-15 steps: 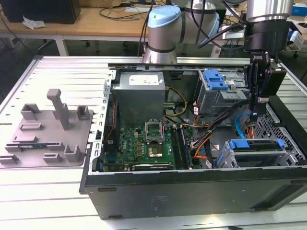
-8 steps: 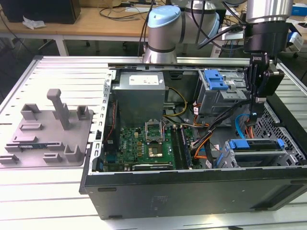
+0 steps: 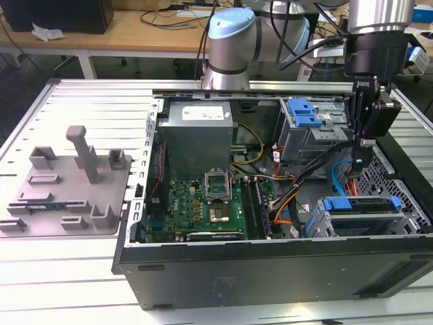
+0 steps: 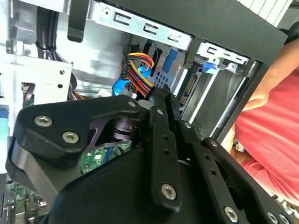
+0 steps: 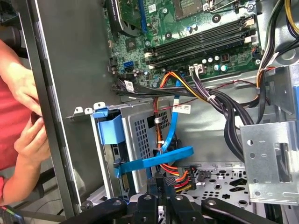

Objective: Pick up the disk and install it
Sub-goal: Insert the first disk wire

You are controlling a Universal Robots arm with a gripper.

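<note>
The disk (image 3: 358,215) lies flat in the drive cage at the lower right of the open computer case (image 3: 270,271) in the exterior view, with its blue rail frame (image 3: 355,202) along its top. The first wrist view shows the blue rail frame (image 5: 156,160) at the cage mouth. In the second wrist view the disk's (image 4: 219,95) connector end faces the cables. My gripper (image 3: 360,162) hangs above the case floor just behind that cage. Its fingers (image 5: 161,184) (image 4: 161,100) are nearly closed, most likely on something between them, and they do not touch the disk.
A person's hands (image 5: 28,116) and red sleeve (image 4: 275,140) are at the case's outer wall. Bundled cables (image 5: 205,100) cross beside the cage. A grey power-supply box (image 3: 199,132), the motherboard (image 3: 210,203) and a second cage with a blue latch (image 3: 302,112) fill the case. A grey fixture plate (image 3: 67,186) lies at the exterior view's left.
</note>
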